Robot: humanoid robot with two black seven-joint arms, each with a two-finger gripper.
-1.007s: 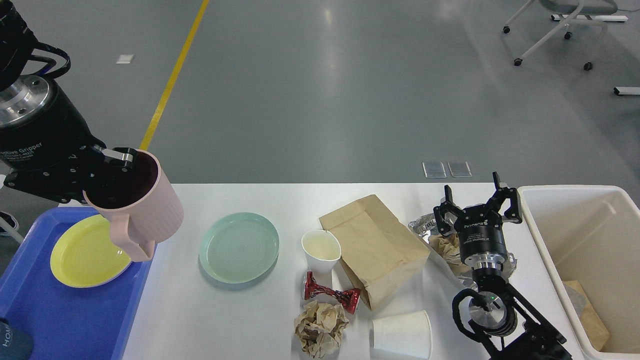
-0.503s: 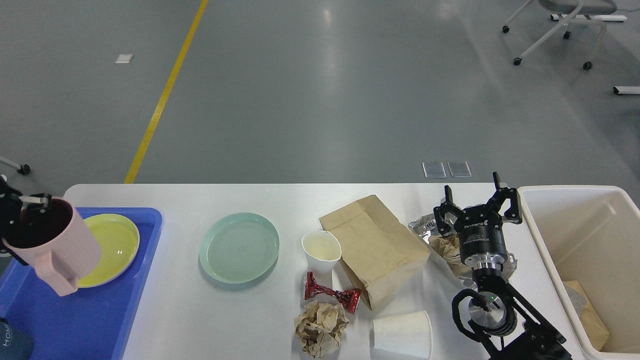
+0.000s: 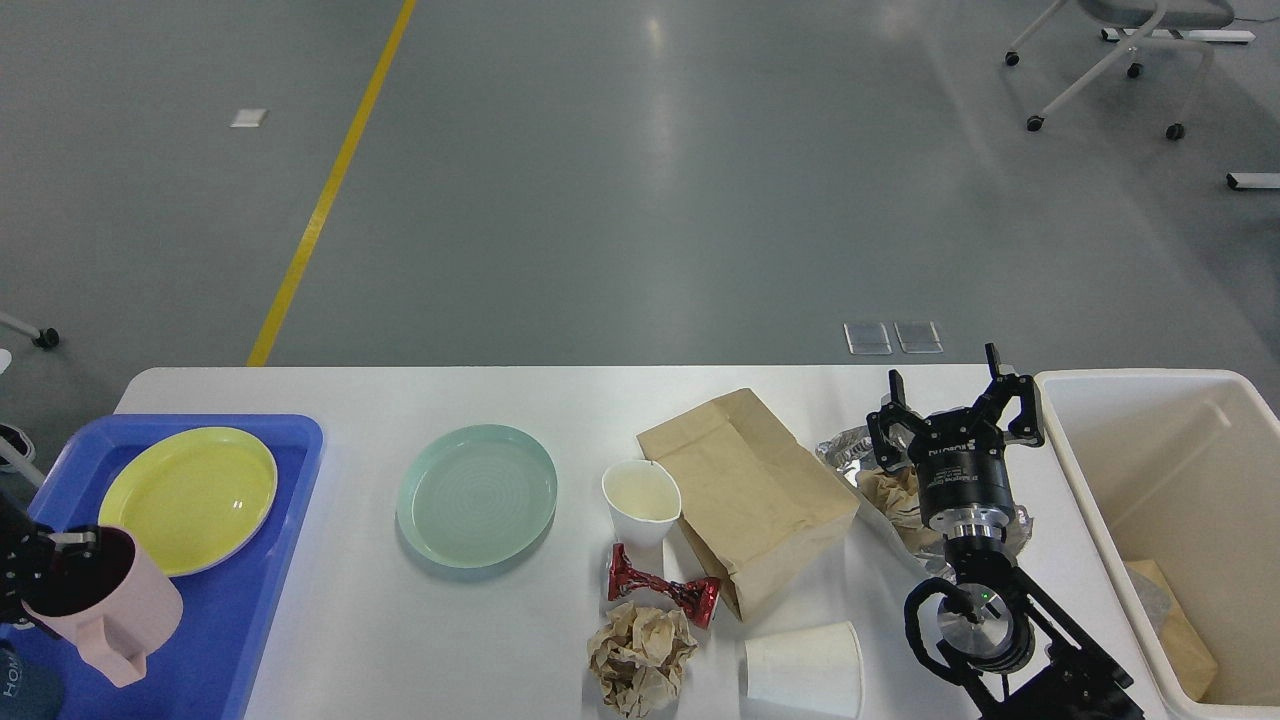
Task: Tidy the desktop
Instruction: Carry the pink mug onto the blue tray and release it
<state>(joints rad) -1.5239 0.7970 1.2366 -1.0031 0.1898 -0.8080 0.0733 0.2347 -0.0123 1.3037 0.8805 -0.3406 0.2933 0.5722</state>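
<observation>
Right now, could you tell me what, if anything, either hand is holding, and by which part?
The left hand holds the pink mug by its rim. The right hand is open and empty.

- The desktop [image 3: 330,620] is lying flat and level, spanning nearly the full width of the view.
- It is showing a white, smooth, matte surface with a rounded far-left corner.
- Its far edge is running straight against the grey floor, while its near part is running out of the frame.

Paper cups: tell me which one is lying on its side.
The white paper cup at the near table edge, below the brown paper bag, lies on its side. The other paper cup, beside the bag, stands upright.
</observation>
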